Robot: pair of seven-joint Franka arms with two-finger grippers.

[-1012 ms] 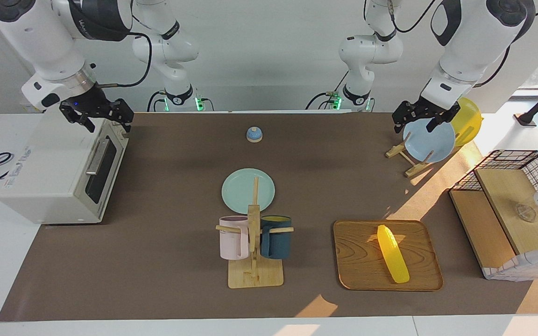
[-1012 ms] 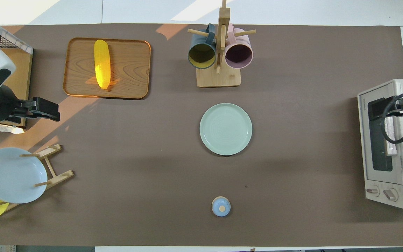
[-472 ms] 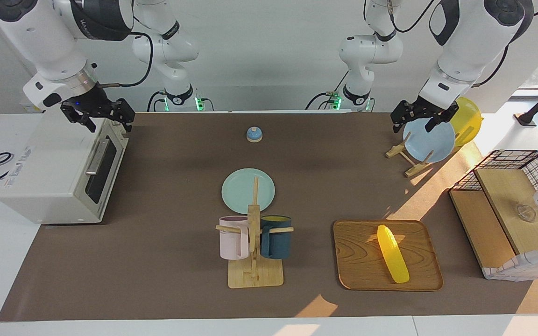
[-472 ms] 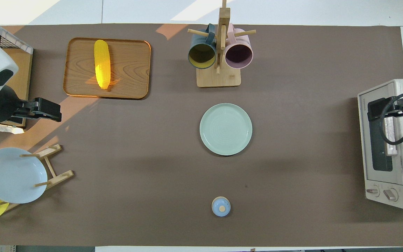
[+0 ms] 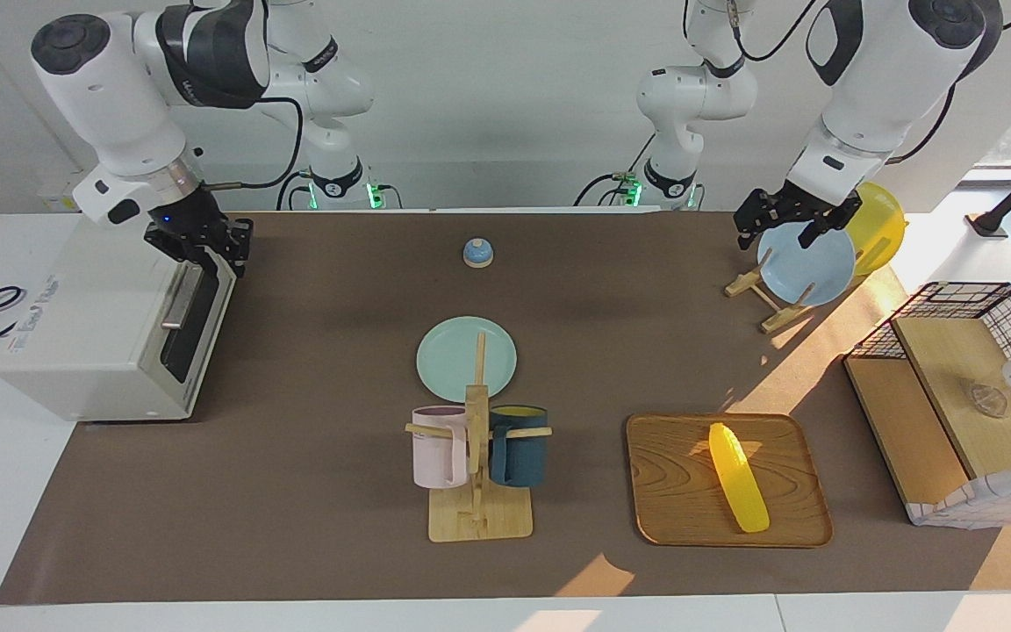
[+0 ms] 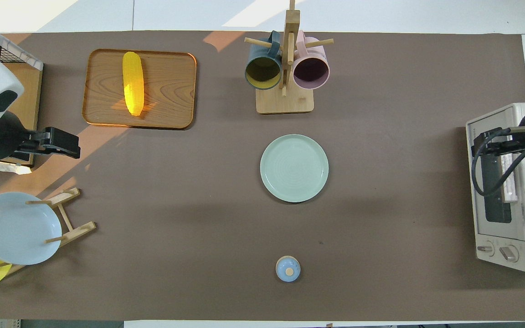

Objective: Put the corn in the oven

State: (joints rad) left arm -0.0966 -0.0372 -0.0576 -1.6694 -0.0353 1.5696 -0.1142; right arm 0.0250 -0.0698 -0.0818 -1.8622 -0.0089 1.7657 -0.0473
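Observation:
The yellow corn point(image 5: 738, 478) lies on a wooden tray point(image 5: 677, 491) toward the left arm's end of the table; it also shows in the overhead view point(image 6: 133, 89). The white oven point(image 5: 102, 325) stands at the right arm's end with its dark glass door shut; it also shows in the overhead view point(image 6: 517, 255). My right gripper point(image 5: 218, 256) is closing and hangs at the top edge of the oven door, just above the silver handle point(image 5: 179, 297). My left gripper point(image 5: 777, 239) is open and empty, and waits in the air by the blue plate.
A mug rack point(image 5: 477, 518) with a pink and a dark blue mug stands mid-table, with a green plate point(image 5: 453, 360) nearer the robots. A small blue knob-topped lid point(image 5: 477, 253) lies nearer still. A plate rack holds a blue plate point(image 5: 813, 268) and a yellow plate point(image 5: 881, 224). A black wire basket point(image 5: 988, 294) stands beside the tray.
My right arm has turned its gripper and brought it down and inward to the top edge of the oven door. The left arm, corn and oven door have not moved.

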